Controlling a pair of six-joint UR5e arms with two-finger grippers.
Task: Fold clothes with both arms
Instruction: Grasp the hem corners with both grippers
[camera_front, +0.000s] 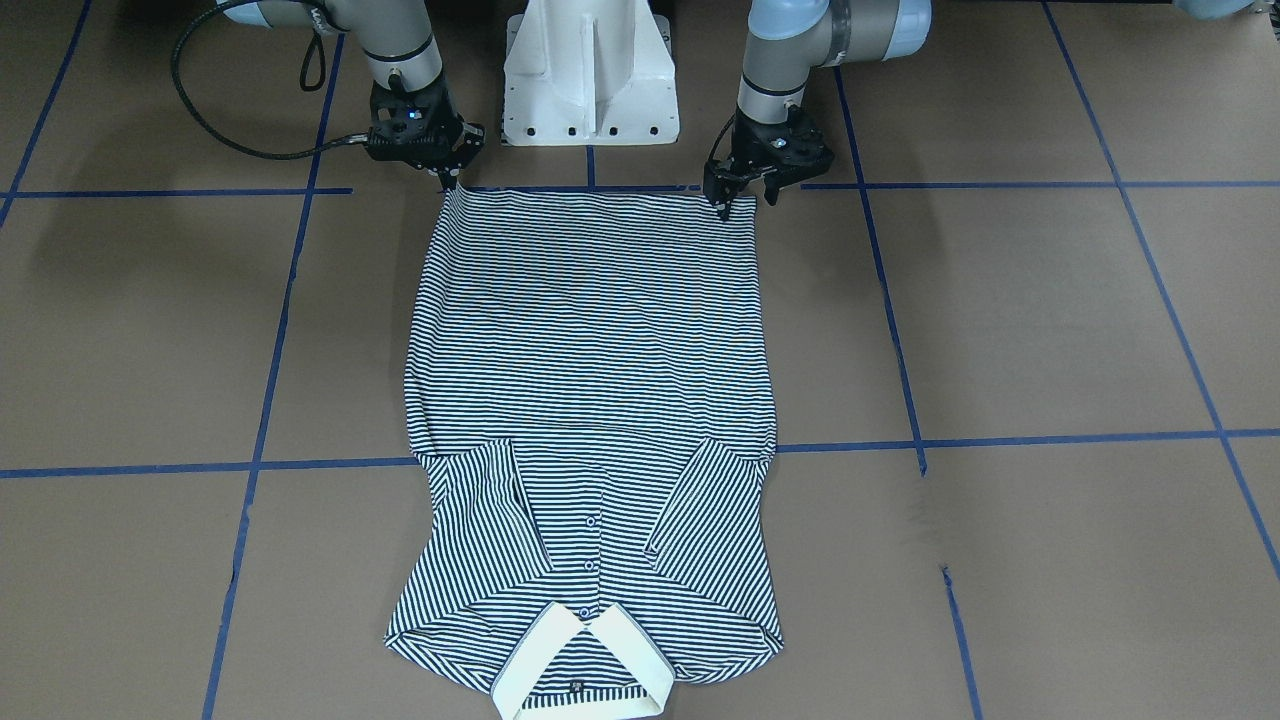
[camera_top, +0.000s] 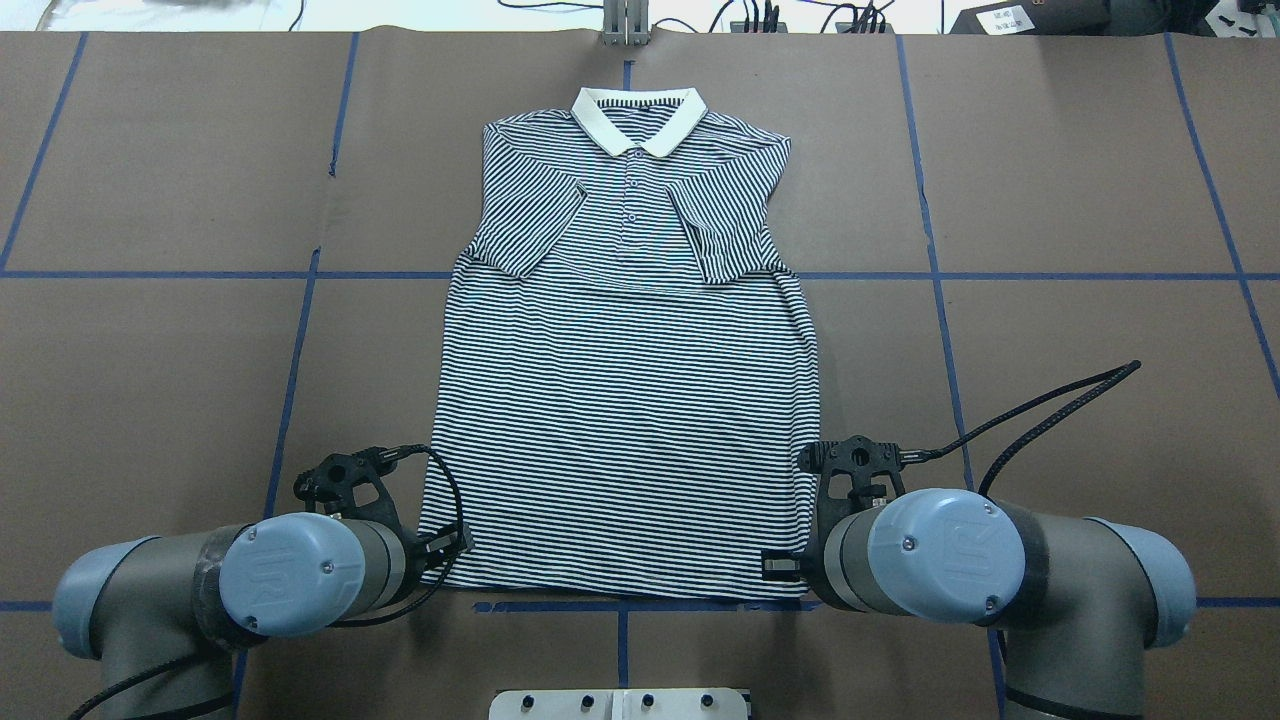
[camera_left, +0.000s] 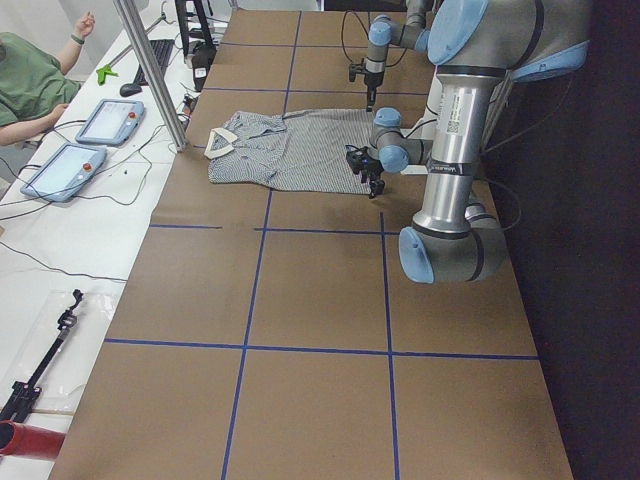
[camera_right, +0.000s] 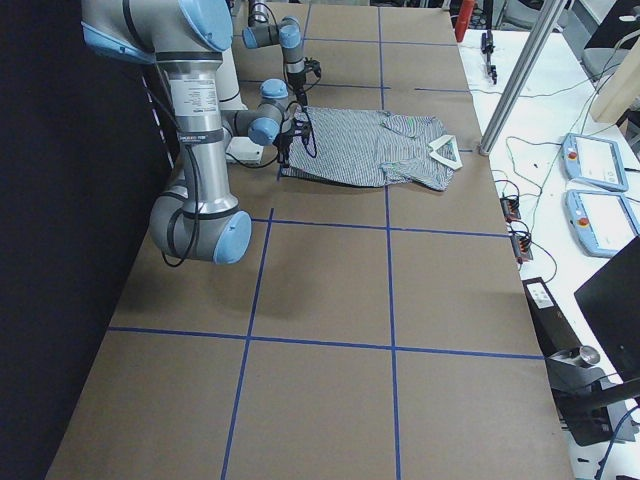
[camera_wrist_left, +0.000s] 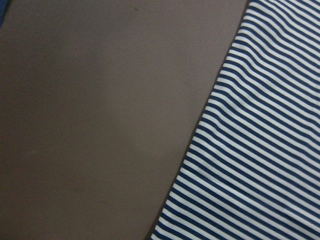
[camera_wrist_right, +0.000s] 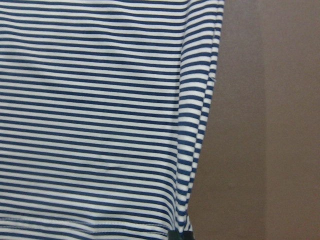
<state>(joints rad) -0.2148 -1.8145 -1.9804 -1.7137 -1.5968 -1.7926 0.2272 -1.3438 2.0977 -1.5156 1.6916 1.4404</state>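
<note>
The striped polo shirt (camera_front: 590, 330) lies flat and face up on the brown table, both sleeves folded in over the chest. Its cream collar (camera_top: 640, 125) is at the far end and its hem is near me. My left gripper (camera_front: 746, 200) is down at the left hem corner, its two fingers apart on either side of the corner. My right gripper (camera_front: 447, 182) is down on the right hem corner, its fingertips together on the cloth. The left wrist view shows the shirt's side edge (camera_wrist_left: 260, 150). The right wrist view shows the hem and side edge (camera_wrist_right: 100, 100).
The white pedestal base (camera_front: 590, 70) stands just behind the hem. Blue tape lines (camera_top: 300, 275) grid the table. A black cable (camera_top: 1050, 400) loops out from my right wrist. An operator (camera_left: 30, 80), tablets (camera_left: 105, 120) and a metal post (camera_left: 150, 70) are beyond the collar end.
</note>
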